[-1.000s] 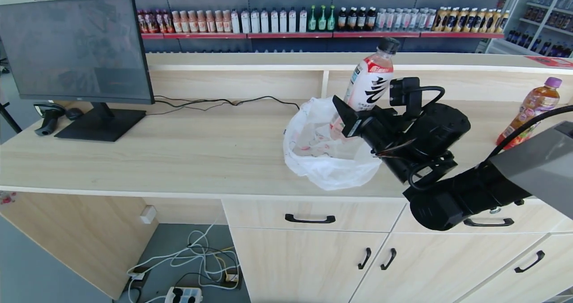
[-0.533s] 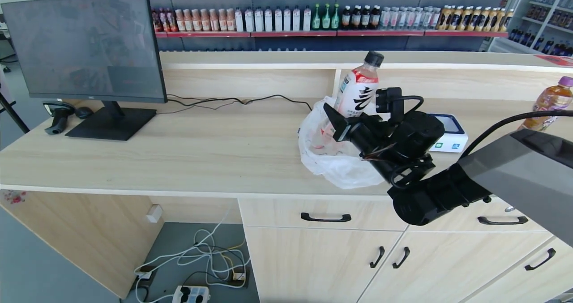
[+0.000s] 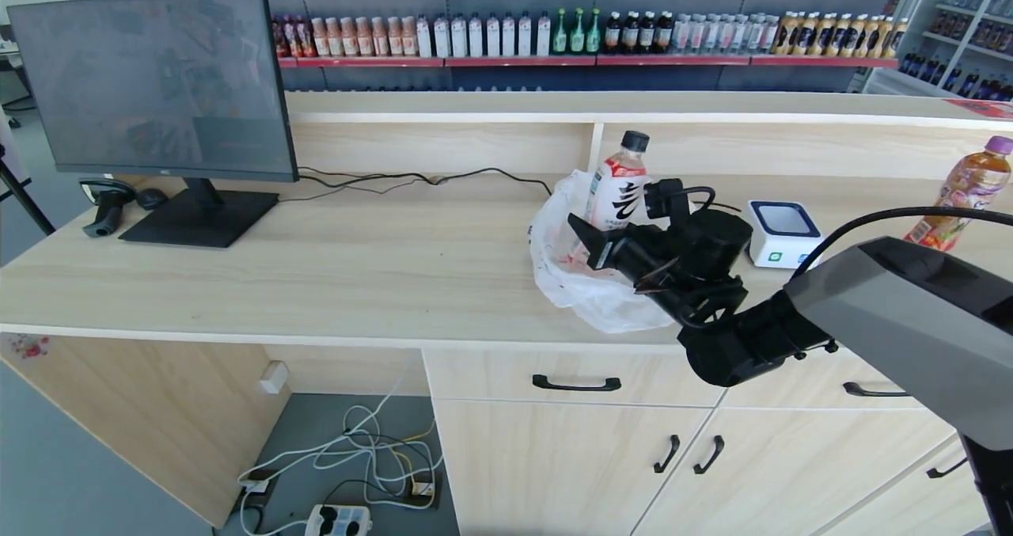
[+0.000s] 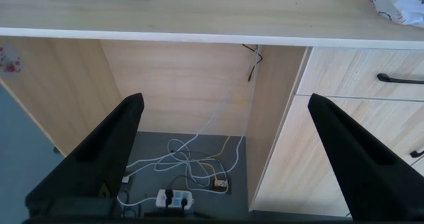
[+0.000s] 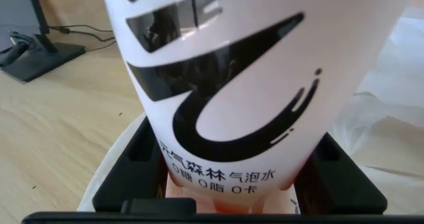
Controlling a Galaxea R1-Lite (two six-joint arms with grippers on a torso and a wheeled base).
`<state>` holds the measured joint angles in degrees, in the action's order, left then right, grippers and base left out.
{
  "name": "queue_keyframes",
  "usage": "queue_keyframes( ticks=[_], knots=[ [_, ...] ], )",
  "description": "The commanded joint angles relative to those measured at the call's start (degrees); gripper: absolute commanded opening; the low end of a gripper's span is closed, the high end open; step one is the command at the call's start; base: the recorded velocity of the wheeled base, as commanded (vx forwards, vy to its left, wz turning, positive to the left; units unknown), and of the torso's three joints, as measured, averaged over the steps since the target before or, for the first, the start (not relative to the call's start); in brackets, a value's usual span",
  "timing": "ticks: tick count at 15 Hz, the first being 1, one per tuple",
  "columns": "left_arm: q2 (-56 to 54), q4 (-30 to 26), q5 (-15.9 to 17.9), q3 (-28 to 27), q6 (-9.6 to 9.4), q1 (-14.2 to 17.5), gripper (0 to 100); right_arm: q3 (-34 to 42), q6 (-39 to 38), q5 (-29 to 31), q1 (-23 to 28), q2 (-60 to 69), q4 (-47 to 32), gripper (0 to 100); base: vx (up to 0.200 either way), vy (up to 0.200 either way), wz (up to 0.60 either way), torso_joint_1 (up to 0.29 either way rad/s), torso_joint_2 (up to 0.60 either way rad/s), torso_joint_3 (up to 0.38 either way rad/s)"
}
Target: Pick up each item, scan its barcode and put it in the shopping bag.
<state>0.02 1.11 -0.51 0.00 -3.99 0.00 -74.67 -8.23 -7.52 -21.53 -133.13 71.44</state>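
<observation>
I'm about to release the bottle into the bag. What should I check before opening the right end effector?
1. Bottle clamped in the right end effector: ok.
2. Bottle above the open mouth of the shopping bag: ok.
3. Bottle near upright, cap up: ok.
4. Bottle base resting on the bag's bottom: cannot tell, hidden behind the end effector and the bag's wall.
5. Barcode read by the scanner: cannot tell.
6. Left end effector open and away from the bag, below the counter edge: ok.
</observation>
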Motion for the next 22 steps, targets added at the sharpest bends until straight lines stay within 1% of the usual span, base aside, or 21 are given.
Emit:
queue_keyframes(
  ticks=[1, 3, 6, 12, 20, 21, 22],
  knots=[
    [-0.02, 0.03, -0.02, 0.0, 0.03, 0.0, 100, -3.64, 0.49, -0.74, 0.79, -0.28, -3.67, 0, 0.0, 0.0, 0.0, 0.0, 0.0, 0.0],
    [-0.02, 0.03, -0.02, 0.0, 0.03, 0.0, 100, -5.31, 2.25, -1.27, 1.58, -0.64, -5.96, 0, 0.0, 0.0, 0.0, 0.0, 0.0, 0.0],
    [-0.02, -0.05, -0.02, 0.0, 0.21, 0.0, 100, -5.31, 3.22, -1.44, 1.93, -1.6, -5.96, 0, 0.0, 0.0, 0.0, 0.0, 0.0, 0.0],
    [-0.02, 0.03, -0.02, 0.0, 0.03, 0.0, 100, -4.35, 4.01, -1.36, 2.02, -5.29, -2.62, 0, 0.0, 0.0, 0.0, 0.0, 0.0, 0.0],
    [-0.02, -0.14, -0.02, 0.0, 0.12, 0.0, 100, -3.99, 5.68, -1.44, 1.67, -5.91, -2.35, 0, 0.0, 0.0, 0.0, 0.0, 0.0, 0.0],
    [-0.02, -0.14, -0.02, 0.0, 0.12, 0.0, 100, -3.29, 5.68, -1.27, 1.49, -5.65, -2.35, 100, 0.0, 0.0, 0.0, 0.0, 0.0, 0.0],
    [-0.02, -0.14, -0.02, 0.0, 0.12, 0.0, 100, -3.03, 5.42, -1.18, 1.14, -5.47, -2.09, 100, 0.0, 0.0, 0.0, 0.0, 0.0, 0.0]
  ],
)
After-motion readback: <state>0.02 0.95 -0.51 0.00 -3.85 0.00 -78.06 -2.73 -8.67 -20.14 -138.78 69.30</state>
